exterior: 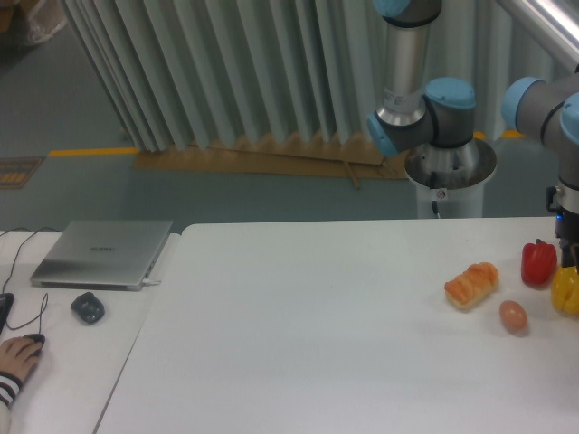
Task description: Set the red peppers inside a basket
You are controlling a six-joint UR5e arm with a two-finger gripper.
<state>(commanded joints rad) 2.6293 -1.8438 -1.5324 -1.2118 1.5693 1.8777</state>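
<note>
Item: red pepper (538,263), one, small and glossy, upright with a dark stem, standing on the white table (298,334) near its right edge. It sits just to the camera-left of, and a little below, the arm's wrist (570,212). A yellow pepper (566,291) stands just beside it, directly under the wrist at the frame edge.

Item: gripper. Not readable. Only the dark wrist section shows at the right border; the fingers are either cut off by the frame or lost behind the yellow pepper, so whether they are spread or closed cannot be told.

Item: bread roll (471,284) and brownish egg (513,316), further camera-left of the wrist, apart from both peppers.

Step in hand, as judged: hovering almost still by the yellow pepper, not yet over the red one. Done well, the tool should shift camera-left from above the yellow pepper until centred on the red one, descend with fingers wide enough to straddle its blocky body, and close low on the flanks rather than on the stem. The close neighbour is the hazard: a finger coming down between the two peppers may nudge or catch the yellow one.

Not found: no basket appears anywhere in view; its place is unknown, presumably outside the frame.

Other: laptop (102,254), mouse (88,307) and a person's hand (18,359) far camera-left
</note>
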